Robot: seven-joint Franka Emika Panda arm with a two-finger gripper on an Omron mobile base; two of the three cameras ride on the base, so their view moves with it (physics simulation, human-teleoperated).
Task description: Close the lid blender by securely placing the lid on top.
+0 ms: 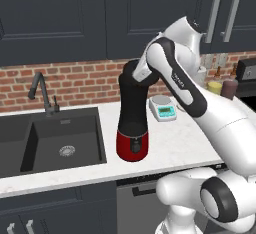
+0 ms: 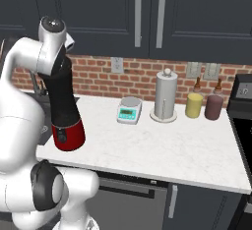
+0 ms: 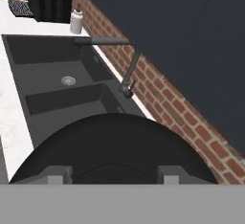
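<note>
While pincer [image 3: 112, 176] grips flat round black lid [image 3: 112, 146], tall matte blender [image 1: 132, 123] cylinder, glossy red base, speckled white counter [image 2: 162, 145]

Arm is covering the blender [image 1: 132, 123] top in both base views. Lid [image 3: 115, 151] is getting cut off by the hand view's bottom edge; finger contact isn't readable.

Glossy white arm [image 1: 220, 123], rounded shells throughout. Dark joints [image 1: 218, 200] between segments, black band with faint lettering along the forearm [image 1: 181, 83].
</note>
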